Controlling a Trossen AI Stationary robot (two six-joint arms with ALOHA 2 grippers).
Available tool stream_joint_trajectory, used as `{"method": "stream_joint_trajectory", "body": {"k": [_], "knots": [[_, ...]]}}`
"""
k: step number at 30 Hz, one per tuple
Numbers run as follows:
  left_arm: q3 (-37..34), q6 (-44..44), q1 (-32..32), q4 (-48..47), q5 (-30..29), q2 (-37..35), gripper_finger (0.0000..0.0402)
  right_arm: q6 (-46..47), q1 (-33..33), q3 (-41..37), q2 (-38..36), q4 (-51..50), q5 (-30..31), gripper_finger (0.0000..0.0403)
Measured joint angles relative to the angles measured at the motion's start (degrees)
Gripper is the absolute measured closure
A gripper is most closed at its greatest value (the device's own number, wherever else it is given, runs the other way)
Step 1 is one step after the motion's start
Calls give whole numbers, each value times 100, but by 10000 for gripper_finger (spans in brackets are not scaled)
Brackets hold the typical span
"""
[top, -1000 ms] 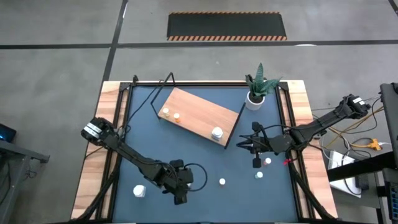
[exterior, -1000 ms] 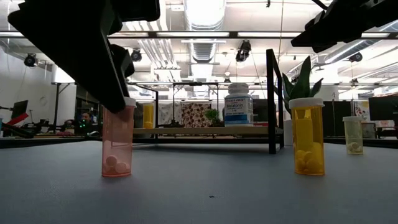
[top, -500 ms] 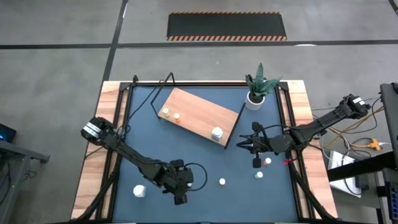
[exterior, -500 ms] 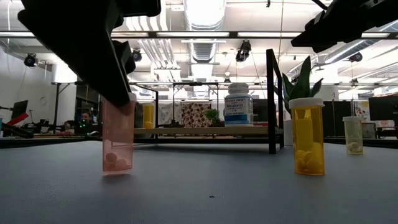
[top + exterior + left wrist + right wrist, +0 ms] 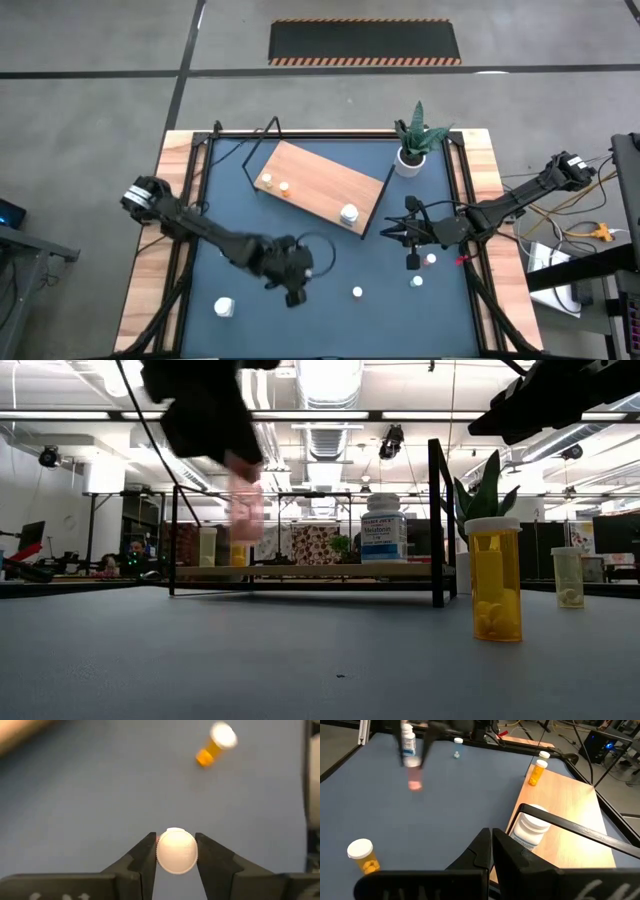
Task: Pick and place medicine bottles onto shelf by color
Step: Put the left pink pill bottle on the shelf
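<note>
Tabletop overhead hides it — low view shows pink bottle point(image 5: 245, 510) aloft.

Even, bright indoor light falls from above; long ceiling lamps point(image 5: 330, 378) glare white at the top of the low view. Shadows on the blue counter point(image 5: 330, 255) are faint and soft. In the low view the left tool point(image 5: 215, 420) and the pink bottle point(image 5: 245, 510) it carries are smeared by motion blur, while the orange bottle point(image 5: 496, 578) nearby stays sharp. The left wrist view is soft overall; the white cap point(image 5: 176, 851) between its fingers looks washed out, and a distant orange bottle point(image 5: 215, 744) is blurred. The right wrist view bends straight lines near its edges.
</note>
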Motion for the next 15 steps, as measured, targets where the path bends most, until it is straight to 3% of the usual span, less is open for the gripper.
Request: {"method": "stream_joint_trajectory", "body": {"k": [6, 15], "knots": [[310, 1085, 841, -599, 2, -347, 297, -28, 0, 0, -2, -3, 2, 394], [780, 2885, 2389, -619, -60, -535, 297, -51, 0, 0, -1, -16, 1, 394]]}}
